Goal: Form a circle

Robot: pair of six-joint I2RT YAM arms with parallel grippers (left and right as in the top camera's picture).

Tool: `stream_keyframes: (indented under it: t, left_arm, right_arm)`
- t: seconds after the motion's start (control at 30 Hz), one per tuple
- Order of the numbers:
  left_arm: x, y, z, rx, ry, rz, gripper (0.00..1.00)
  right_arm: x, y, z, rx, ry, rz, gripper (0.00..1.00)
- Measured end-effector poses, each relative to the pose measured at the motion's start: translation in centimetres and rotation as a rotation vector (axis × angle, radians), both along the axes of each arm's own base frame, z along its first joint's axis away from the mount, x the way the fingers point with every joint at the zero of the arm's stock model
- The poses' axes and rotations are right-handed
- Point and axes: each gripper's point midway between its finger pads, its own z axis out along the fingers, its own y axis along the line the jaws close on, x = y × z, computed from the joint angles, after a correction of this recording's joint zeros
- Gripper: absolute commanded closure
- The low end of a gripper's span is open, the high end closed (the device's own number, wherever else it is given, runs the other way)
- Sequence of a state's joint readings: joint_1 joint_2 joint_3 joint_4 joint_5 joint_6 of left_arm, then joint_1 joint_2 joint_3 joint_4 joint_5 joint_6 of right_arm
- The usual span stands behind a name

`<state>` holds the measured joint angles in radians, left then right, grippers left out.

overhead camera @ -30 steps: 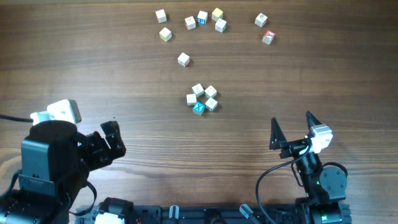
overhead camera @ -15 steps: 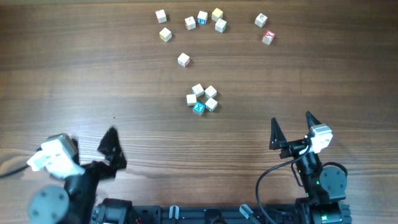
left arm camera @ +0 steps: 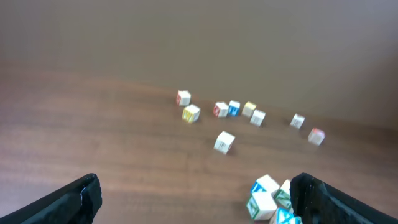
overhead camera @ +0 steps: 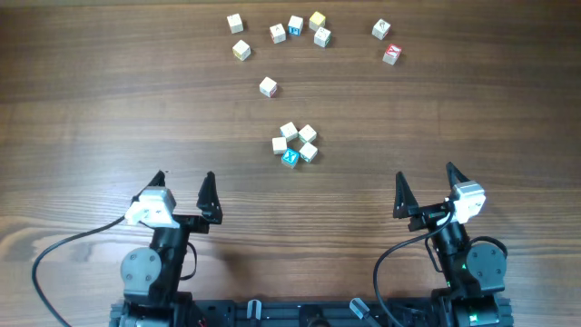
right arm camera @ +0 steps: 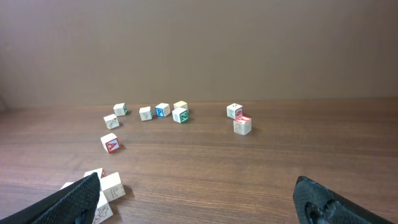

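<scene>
Circle (overhead camera: 294,144) — five cubes packed tight, blue face on the robot's side — sits mid-worktop (overhead camera: 91,109), ahead of and between the arms. Left pincer (overhead camera: 185,176) and right pincer (overhead camera: 425,173) both spread wide, empty, well apart from it. Risk: a reach for the stray cube (overhead camera: 268,86) beyond could clip the ring — scattering it.

I get soft, even light from above on the table (overhead camera: 109,118), with faint shadows. My left wrist view is blurred throughout; the right wrist view is sharp.
</scene>
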<state>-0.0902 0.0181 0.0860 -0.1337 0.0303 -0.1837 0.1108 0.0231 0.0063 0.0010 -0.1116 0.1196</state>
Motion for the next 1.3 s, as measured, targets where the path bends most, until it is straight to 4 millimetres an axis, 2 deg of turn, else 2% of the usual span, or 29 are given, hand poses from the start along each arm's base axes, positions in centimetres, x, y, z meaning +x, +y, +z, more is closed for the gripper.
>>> stream_keyframes:
  t: [0.1,0.13,0.37,0.5,1.3]
  left_arm:
    - [0.2,0.1,-2.1,0.014,0.039,0.005,0.00]
    - [0.3,0.1,-2.2,0.020,0.039,0.005,0.00]
    - [0.4,0.1,-1.6,0.085,-0.002,0.001,0.00]
    - [0.4,0.1,-1.9,0.101,0.000,0.000,0.00]
    - [0.4,0.1,-1.9,0.105,-0.002,0.000,0.00]
  right_arm:
    - [0.0,0.0,0.0,0.000,0.000,0.000,0.00]
    - [0.0,0.0,0.0,0.000,0.000,0.000,0.00]
    - [0.0,0.0,0.0,0.000,0.001,0.000,0.00]
    - [0.0,0.0,0.0,0.000,0.001,0.000,0.00]
    - [0.0,0.0,0.0,0.000,0.000,0.000,0.00]
